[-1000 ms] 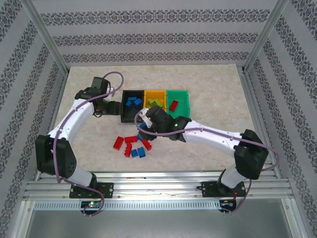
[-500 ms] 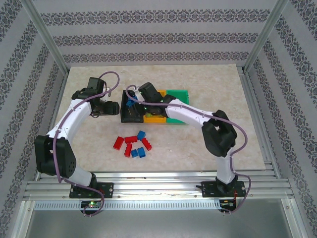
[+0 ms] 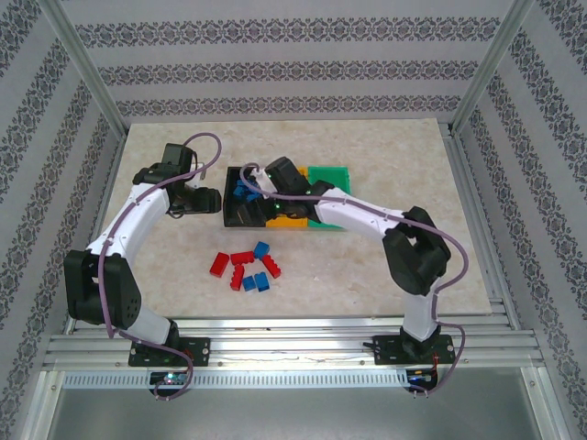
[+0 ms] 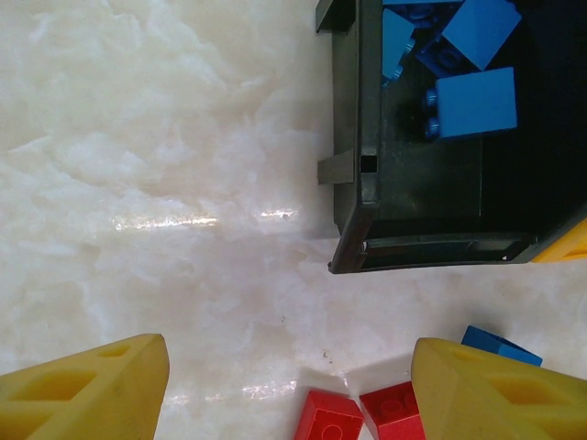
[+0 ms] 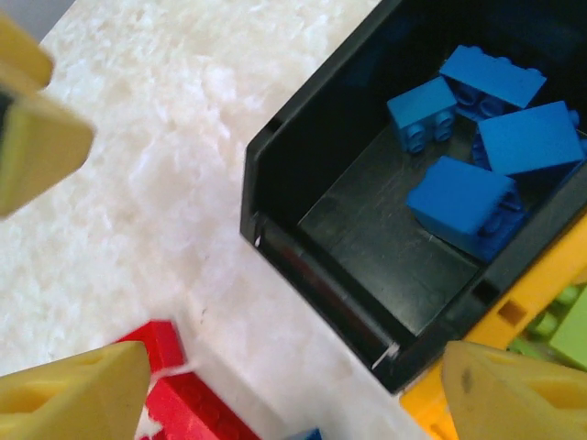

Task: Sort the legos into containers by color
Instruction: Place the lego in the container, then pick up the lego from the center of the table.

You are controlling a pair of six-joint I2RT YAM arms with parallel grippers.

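Right end effector [image 3: 249,176] released, empty, over black bin [image 5: 261,183] holding blue bricks [image 5: 463,206], top-view centre. Left end effector [image 4: 289,390] spread, empty, just beside. Risk: effectors clash or nudge bin when retracting.

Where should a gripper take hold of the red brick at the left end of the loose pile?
Probably from straight above, closing across its shorter width at mid-length. The red brick lies flat and angled on the table, with open surface on its left, so the jaws would need turning to match its slant.
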